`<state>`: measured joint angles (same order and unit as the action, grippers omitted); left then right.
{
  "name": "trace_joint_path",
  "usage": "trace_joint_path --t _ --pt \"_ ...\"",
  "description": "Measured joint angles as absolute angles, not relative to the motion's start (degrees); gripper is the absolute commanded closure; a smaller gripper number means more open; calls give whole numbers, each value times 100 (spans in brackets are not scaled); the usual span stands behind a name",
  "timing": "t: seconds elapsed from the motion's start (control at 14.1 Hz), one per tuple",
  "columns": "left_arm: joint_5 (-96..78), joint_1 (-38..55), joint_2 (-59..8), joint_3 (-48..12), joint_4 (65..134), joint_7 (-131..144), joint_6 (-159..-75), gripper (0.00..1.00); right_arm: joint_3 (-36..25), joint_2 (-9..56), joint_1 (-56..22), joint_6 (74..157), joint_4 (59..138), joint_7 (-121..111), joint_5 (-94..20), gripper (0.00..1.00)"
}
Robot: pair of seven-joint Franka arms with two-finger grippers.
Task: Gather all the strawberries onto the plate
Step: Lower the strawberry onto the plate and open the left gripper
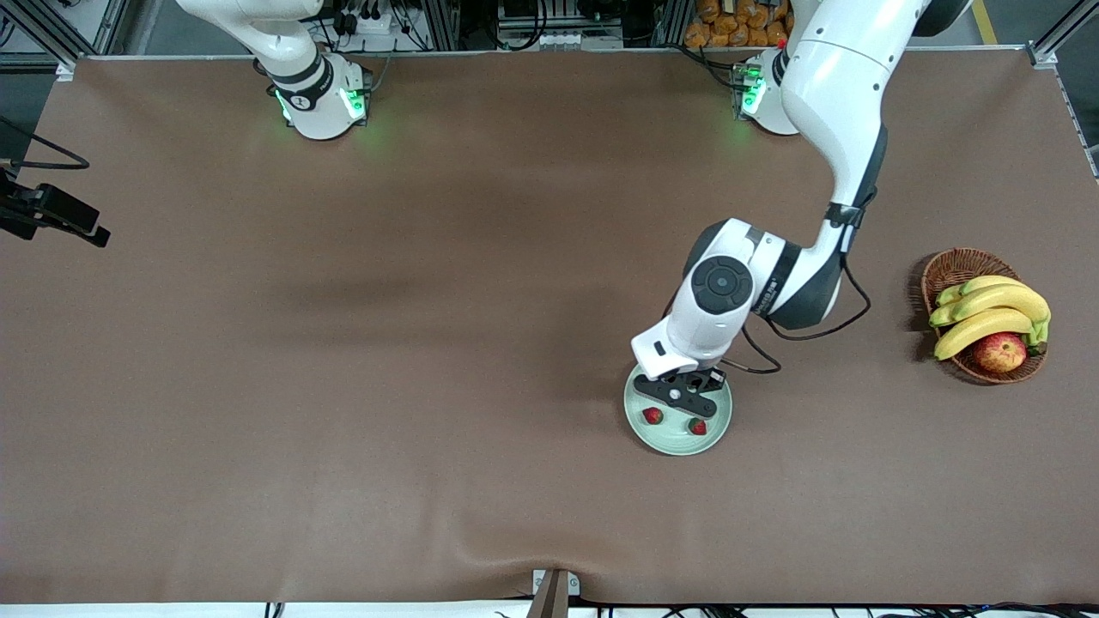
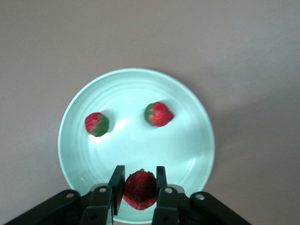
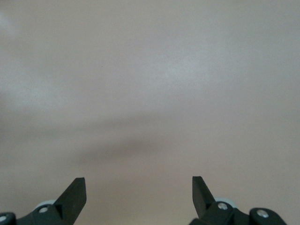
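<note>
The left gripper [image 2: 139, 187], pinching the third small red strawberry [image 2: 139, 188] over the round pale mint-green plate [image 1: 719, 433] where two berries already lie, might bounce it out if released high, while the right gripper [image 3: 139, 193] waits wide apart over bare table.

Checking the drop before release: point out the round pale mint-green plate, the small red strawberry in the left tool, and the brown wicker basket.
Round pale mint-green plate [image 2: 190, 105]: left wrist view, bare rim.
Small red strawberry [image 2: 139, 188]: left wrist view, berry's middle, between the tool's fingers.
Brown wicker basket [image 1: 949, 268]: front view, woven rim.
</note>
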<state>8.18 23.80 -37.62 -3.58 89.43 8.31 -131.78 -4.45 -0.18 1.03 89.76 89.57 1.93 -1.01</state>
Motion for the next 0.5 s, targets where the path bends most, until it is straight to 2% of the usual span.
trace_joint_path --t 0.07,0.14,0.21,0.28,0.5 --pt "818 2361 -3787 -358 8956 824 -13178 59 -450 -18 105 8976 8949 193 -101 0" --pt "818 2361 -3801 -359 8963 824 -13179 31 -451 -19 105 8976 8941 193 -101 0" --pt "818 2361 -3809 -360 8969 824 -13179 11 -451 -19 105 8977 8933 193 -101 0" --pt "818 2358 -3823 -360 8973 824 -13179 0 -452 -19 105 8976 8925 193 -101 0" --pt "818 2346 -3862 -357 8973 888 -13195 0 -460 -20 133 8974 8915 193 -101 0"
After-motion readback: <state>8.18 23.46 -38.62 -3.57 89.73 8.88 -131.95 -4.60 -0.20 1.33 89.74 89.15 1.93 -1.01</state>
